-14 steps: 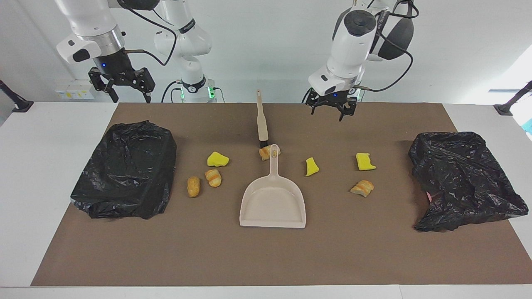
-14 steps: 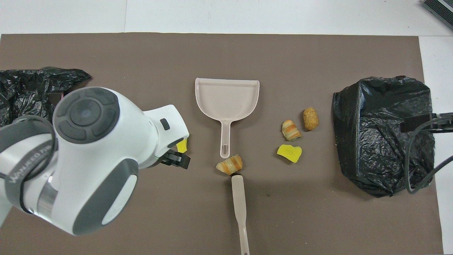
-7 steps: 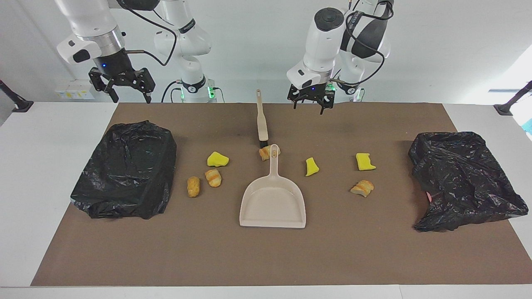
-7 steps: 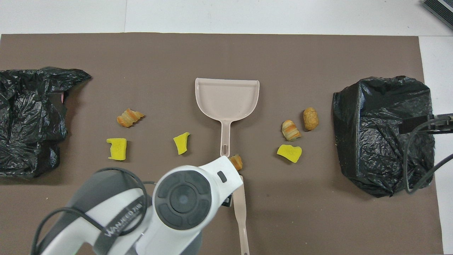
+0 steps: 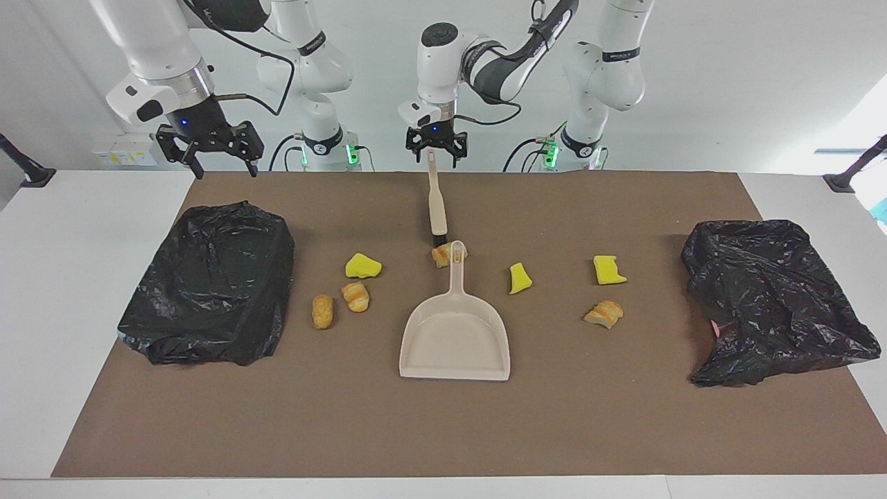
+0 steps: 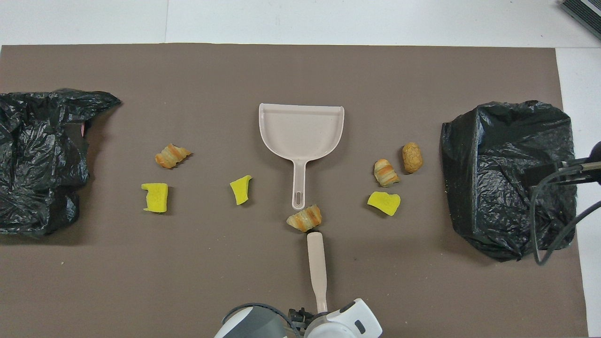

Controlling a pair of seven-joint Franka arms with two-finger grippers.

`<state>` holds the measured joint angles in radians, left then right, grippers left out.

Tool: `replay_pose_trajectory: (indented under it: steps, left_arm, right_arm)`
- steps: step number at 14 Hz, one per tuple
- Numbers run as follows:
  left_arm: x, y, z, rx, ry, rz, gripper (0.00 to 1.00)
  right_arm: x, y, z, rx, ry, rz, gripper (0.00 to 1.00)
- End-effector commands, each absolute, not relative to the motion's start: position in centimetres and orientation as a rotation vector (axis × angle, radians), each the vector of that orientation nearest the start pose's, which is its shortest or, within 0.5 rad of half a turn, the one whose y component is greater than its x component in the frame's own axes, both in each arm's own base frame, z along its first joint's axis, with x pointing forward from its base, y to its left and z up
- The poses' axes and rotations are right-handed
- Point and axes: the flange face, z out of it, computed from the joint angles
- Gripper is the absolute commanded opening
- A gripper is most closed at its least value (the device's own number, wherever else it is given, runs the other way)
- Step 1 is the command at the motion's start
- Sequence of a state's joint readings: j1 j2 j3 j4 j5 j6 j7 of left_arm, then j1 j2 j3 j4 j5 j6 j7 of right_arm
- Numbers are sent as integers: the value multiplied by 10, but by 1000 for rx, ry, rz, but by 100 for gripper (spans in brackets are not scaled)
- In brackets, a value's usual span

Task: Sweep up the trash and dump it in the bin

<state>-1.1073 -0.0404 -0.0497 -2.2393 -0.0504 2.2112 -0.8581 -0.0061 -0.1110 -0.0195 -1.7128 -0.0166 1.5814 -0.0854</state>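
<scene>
- The left gripper (image 5: 436, 154) is positioned over the tip of the brush (image 5: 436, 201) handle, fingers spread above it but not yet closed, presumably so it can be grasped for sweeping.
- The right gripper (image 5: 209, 149) is held open and empty above the bagged bin (image 5: 208, 281), waiting.
- Seven scraps of trash (image 5: 358, 296) are scattered beside the dustpan (image 5: 455, 333); one is lodged between the dustpan's handle and the brush head.

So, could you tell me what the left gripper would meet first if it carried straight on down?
Most likely the brush: the left gripper points down over its handle's tip, at the end nearest the robots, though its height above it is unclear.
</scene>
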Motion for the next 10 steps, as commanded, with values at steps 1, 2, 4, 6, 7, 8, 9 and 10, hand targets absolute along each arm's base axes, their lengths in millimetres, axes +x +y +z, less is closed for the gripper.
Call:
replay_pose_trajectory:
  steps: [1,2,4,6,7,8,9,10]
  left_arm:
    - [204,-472,368,-3137,424,37,100]
    - [187,-482,350,-3115,461,53,100]
    - [179,-490,334,-3112,419,43,100]
    - [183,-489,339,-3110,391,20,100]
    - [183,-489,339,-3111,352,3,100]
    - [183,-489,340,-3112,334,-5,100]
    - [184,-489,340,-3112,332,-5,100]
    - [184,-489,341,-3113,335,-11,95]
  right_arm:
    - [517,-14,607,-3154,-128,33,100]
    - [517,-13,603,-3149,-127,42,100]
    - [516,-12,601,-3148,-129,47,100]
    - [514,-12,597,-3143,-131,63,100]
    - [514,-11,593,-3143,-131,73,100]
    - [514,-11,594,-3142,-126,70,100]
    - [514,-8,594,-3141,-133,66,100]
    - [514,-7,594,-3141,-136,65,100]
